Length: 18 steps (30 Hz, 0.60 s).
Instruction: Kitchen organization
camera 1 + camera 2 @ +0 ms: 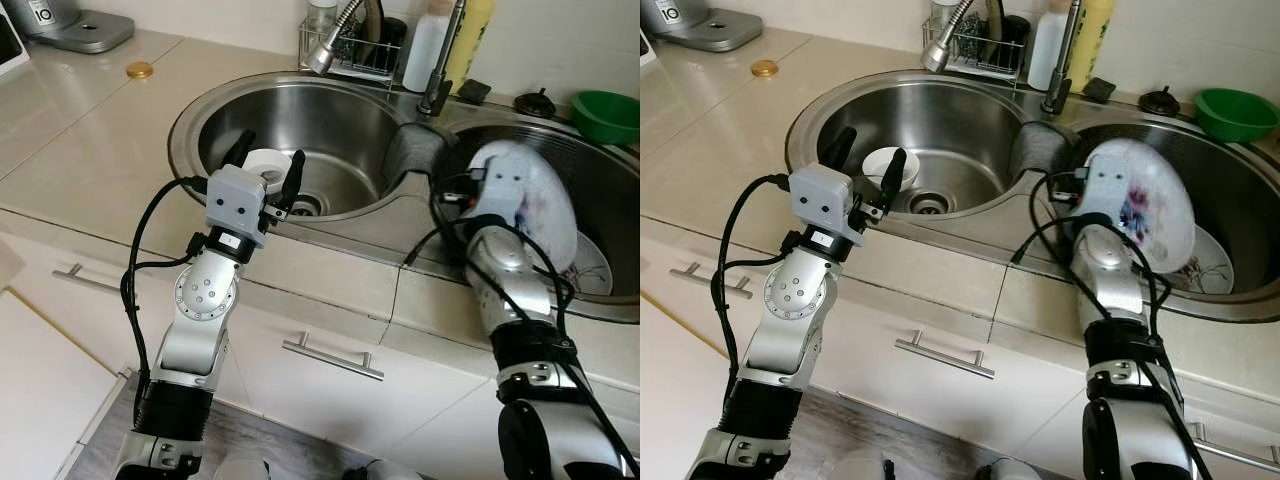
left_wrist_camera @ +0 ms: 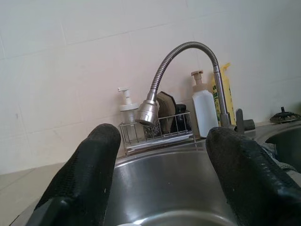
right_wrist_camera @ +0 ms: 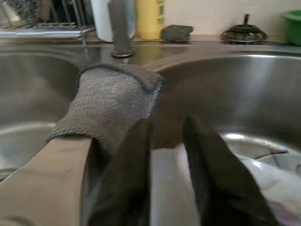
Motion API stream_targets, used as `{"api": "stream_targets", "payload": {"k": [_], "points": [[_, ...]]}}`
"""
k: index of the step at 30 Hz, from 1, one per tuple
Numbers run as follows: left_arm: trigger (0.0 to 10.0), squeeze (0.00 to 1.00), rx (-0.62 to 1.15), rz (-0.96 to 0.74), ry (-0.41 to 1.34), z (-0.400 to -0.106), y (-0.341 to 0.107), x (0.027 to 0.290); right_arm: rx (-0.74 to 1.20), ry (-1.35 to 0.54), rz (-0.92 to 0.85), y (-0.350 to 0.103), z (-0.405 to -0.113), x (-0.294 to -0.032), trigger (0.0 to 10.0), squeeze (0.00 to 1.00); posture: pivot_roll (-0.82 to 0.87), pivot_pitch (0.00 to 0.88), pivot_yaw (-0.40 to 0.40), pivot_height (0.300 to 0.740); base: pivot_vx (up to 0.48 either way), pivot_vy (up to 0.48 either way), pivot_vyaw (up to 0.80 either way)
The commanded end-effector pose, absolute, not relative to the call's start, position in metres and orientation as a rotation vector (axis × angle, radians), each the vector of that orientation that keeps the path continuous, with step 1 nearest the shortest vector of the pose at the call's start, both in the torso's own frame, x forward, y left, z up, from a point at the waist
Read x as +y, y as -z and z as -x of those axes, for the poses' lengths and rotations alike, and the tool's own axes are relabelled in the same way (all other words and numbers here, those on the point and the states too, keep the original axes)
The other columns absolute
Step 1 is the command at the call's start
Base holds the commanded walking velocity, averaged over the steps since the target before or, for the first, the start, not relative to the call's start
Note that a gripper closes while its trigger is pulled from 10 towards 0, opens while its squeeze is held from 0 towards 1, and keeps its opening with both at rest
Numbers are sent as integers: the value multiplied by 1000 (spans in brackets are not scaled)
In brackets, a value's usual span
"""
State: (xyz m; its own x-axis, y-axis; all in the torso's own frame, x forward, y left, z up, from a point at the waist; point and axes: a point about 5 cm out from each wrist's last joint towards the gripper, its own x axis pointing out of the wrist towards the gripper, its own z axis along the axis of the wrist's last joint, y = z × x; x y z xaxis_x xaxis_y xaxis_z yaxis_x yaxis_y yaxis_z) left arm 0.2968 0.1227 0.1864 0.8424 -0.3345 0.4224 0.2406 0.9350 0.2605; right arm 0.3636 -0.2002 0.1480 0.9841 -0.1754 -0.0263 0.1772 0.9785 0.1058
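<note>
My left gripper (image 1: 270, 152) hangs open over the left sink basin (image 1: 340, 115). A small white bowl (image 1: 265, 165) sits on the basin floor near the drain, just below and between its fingers. My right gripper (image 3: 167, 125) is shut on a white plate with a flower print (image 1: 530, 200). It holds the plate tilted on edge above the right basin (image 1: 600, 170). Another plate (image 1: 597, 272) lies flat on that basin's floor. A grey cloth (image 3: 113, 101) is draped over the divider between the basins.
A flexible faucet (image 1: 335, 40) arches over the left basin. Behind it stand a wire rack (image 1: 358, 55), a white bottle (image 1: 428, 45) and a yellow bottle (image 1: 470, 35). A green bowl (image 1: 607, 115) sits at the back right and a gold lid (image 1: 139, 70) on the left counter. Drawer handles (image 1: 332, 357) are below.
</note>
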Motion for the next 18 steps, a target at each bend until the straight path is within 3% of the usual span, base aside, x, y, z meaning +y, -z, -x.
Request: {"api": "stream_targets", "payload": {"k": [1, 11, 18], "points": [[10000, 0, -487, -203, 311, -297, -187, 120, 27, 199, -144, -150, -365, -205, 10000, 1000, 168, 0, -74, 740, 0, 0, 0], [10000, 0, -491, -194, 313, -297, -188, 120, -47, 240, -190, -161, -364, -210, 10000, 1000, 170, 0, -75, 740, 0, 0, 0], [10000, 0, -494, -183, 329, -296, -189, 118, -301, 53, 12, -194, -347, -176, 10000, 1000, 168, 0, -73, 740, 0, 0, 0]]}}
